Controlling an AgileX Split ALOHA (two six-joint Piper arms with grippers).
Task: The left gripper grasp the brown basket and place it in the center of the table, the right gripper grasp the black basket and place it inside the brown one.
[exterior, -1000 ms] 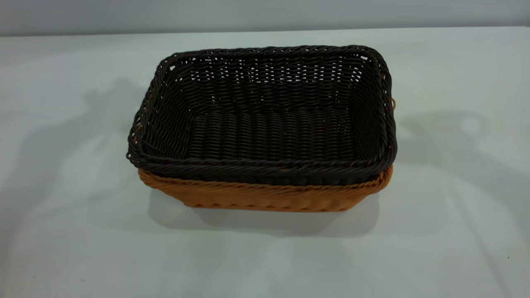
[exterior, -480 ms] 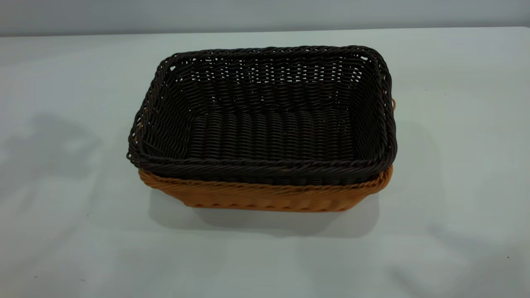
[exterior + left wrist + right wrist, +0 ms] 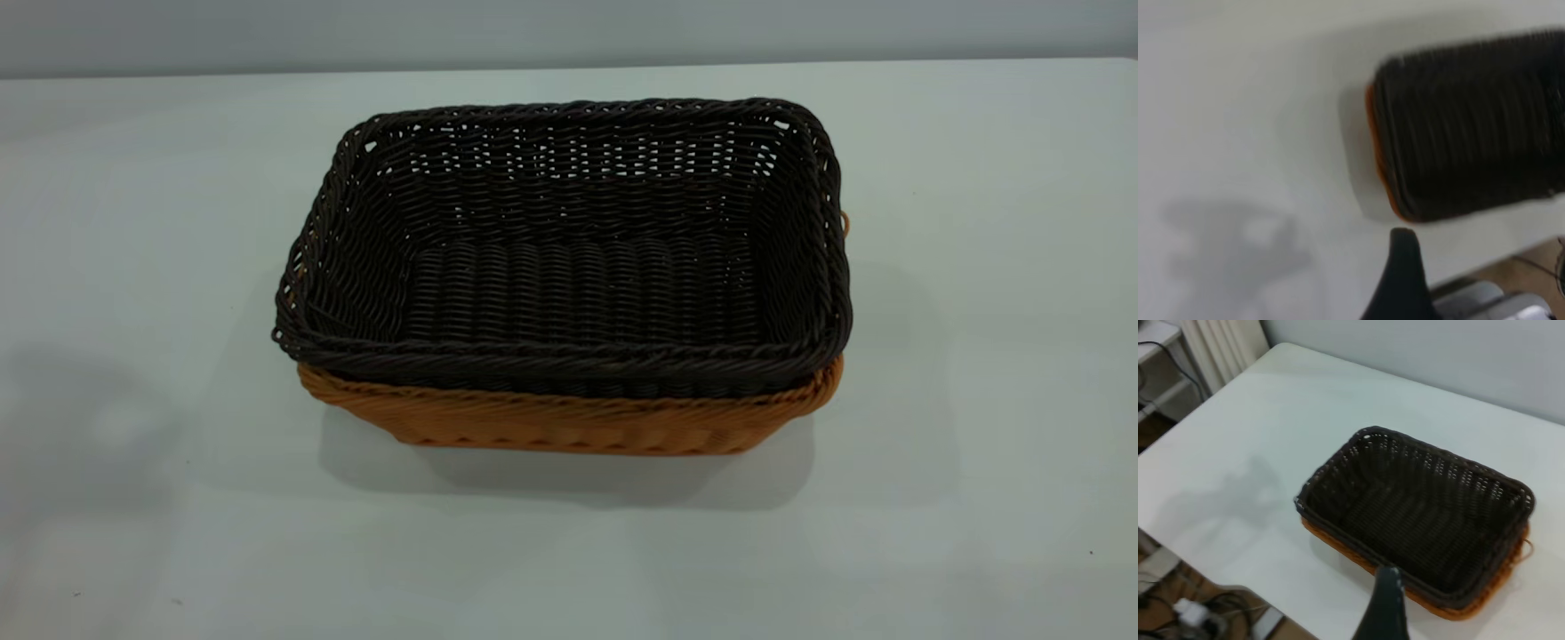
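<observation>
The black basket (image 3: pixel 569 293) sits nested inside the brown basket (image 3: pixel 569 428) in the middle of the table (image 3: pixel 978 489). Only the brown basket's front wall and rim show below the dark rim. Neither gripper shows in the exterior view. The left wrist view looks at the nested pair from a distance, with the black basket (image 3: pixel 1471 127) and an orange edge of the brown basket (image 3: pixel 1377 167); part of the left gripper (image 3: pixel 1401 280) is a dark shape apart from them. The right wrist view looks down on the black basket (image 3: pixel 1405 513) in the brown basket (image 3: pixel 1458 608), with the right gripper (image 3: pixel 1383 607) raised above the table.
The table edge (image 3: pixel 1178 540) with floor, cables and a power strip (image 3: pixel 1191 613) lies beyond it in the right wrist view. A white radiator (image 3: pixel 1225 343) stands at the far corner. Faint arm shadows fall on the table (image 3: pixel 80 427).
The baskets have not moved. The arm shadows on the table have drawn away from the baskets toward the left and right sides and faded.
</observation>
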